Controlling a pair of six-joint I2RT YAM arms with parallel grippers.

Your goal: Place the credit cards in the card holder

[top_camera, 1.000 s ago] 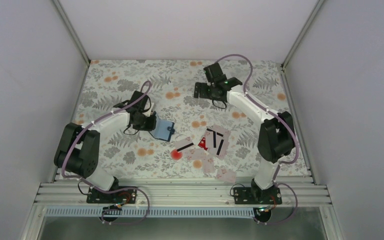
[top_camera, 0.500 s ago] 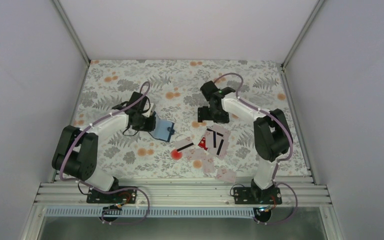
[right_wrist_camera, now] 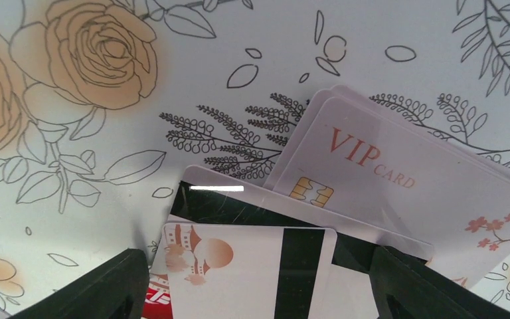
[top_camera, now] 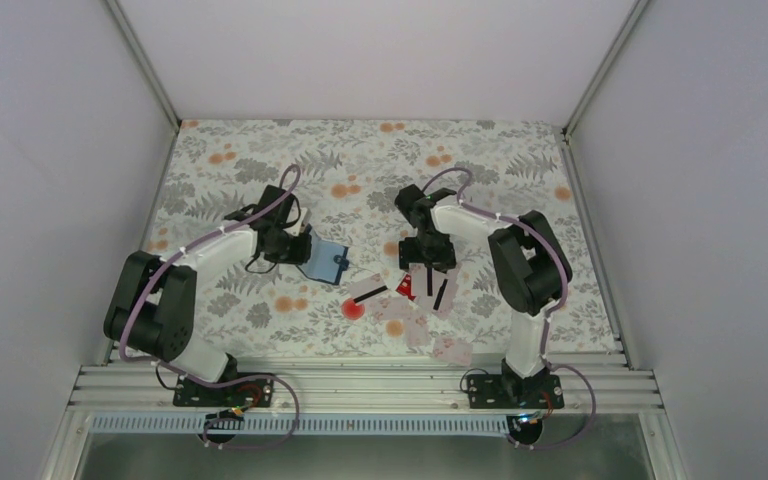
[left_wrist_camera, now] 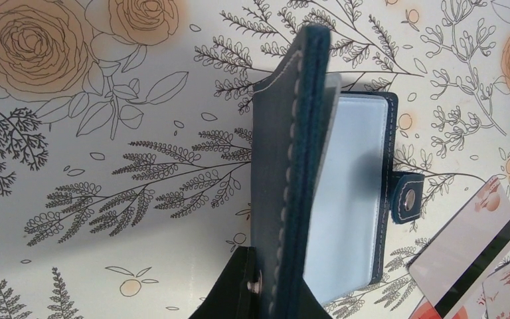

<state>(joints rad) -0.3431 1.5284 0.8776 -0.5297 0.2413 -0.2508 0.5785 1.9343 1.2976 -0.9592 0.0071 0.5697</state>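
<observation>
- Left fingers clamp the holder by its cover; the visible pocket looks empty.
- Right fingers spread wide, straddling cards, gripping none; all lie on the tabletop.

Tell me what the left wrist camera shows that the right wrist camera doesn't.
Only the left wrist view: the navy card holder, open, one cover standing on edge, with its clear pockets and snap tab showing. Only the right wrist view: a VIP card with a chip in an overlapping pile, and the right gripper, its fingers wide apart on either side of that pile. Both: the floral tablecloth and a pale striped card.
</observation>
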